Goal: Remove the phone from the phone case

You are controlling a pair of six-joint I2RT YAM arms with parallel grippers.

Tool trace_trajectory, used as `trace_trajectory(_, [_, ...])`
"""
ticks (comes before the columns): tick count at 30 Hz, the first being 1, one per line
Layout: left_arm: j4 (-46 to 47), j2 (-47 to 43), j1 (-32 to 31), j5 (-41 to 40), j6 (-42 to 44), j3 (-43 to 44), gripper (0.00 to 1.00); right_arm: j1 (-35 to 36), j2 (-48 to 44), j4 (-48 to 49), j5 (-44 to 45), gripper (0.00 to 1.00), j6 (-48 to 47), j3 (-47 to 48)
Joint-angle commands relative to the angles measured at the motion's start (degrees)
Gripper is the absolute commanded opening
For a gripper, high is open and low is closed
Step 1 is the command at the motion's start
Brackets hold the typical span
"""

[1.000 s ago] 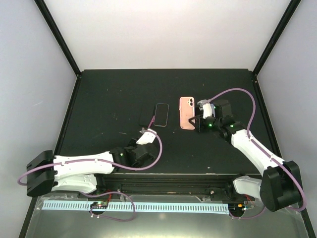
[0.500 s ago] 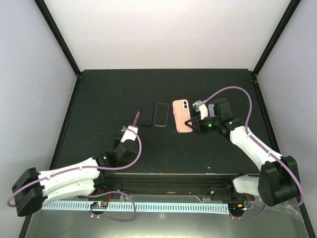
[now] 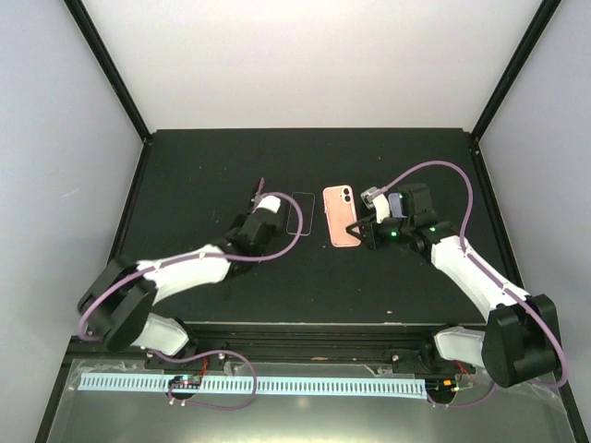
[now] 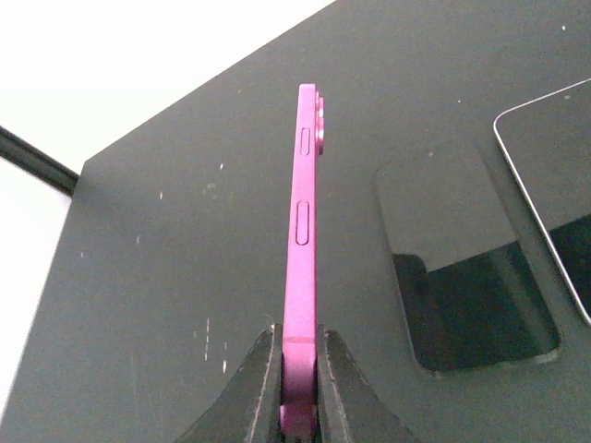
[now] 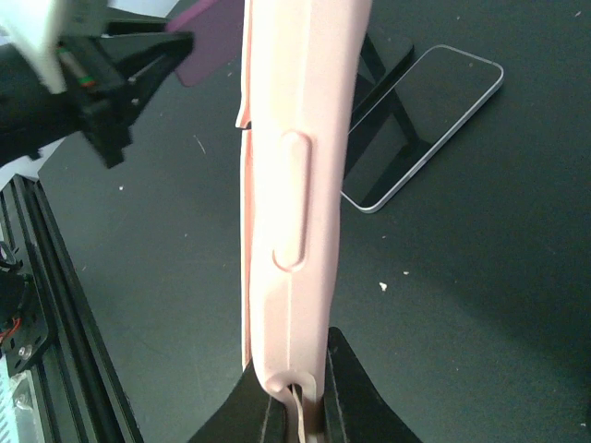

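Observation:
The pink phone case (image 3: 340,215) is held up on edge over the middle of the black table. My right gripper (image 3: 355,229) is shut on its lower end. In the right wrist view the case (image 5: 295,166) rises edge-on from my gripper (image 5: 297,397), with a thin pale strip along its left side; I cannot tell whether a phone sits inside. My left gripper (image 3: 261,198) is shut on a magenta phone (image 4: 300,231), held edge-on between its fingers (image 4: 261,388), to the left of the case.
A silver-edged phone (image 3: 301,214) lies flat between the two grippers and also shows in the right wrist view (image 5: 420,120). A black phone (image 4: 462,268) lies flat just right of my left gripper. The table (image 3: 203,166) has raised black frame posts at its back corners.
My left arm has swung from the near left up toward the middle, carrying the magenta phone. The right gripper shifted the pink case slightly left, then held still.

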Motion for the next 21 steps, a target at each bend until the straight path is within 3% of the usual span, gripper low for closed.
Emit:
trace_trajectory(1, [-5.7,6.9,0.6,-4.8,9.6,6.7,0.02,-0.8,-2.0,1.2,-1.6,0.01,-0.6,0.7])
trace_trajectory(16, [-2.0,15.3,4.1,-7.5,16.7,3.3,0.04,-1.6,-0.9,1.1,-2.7,0.01,-0.4,0.9])
trace_trajectory(21, [-1.1,18.1,4.4,-7.2,17.2,3.5,0.20,-1.6,-0.8,1.1,-2.5,0.01,-0.5,0.8])
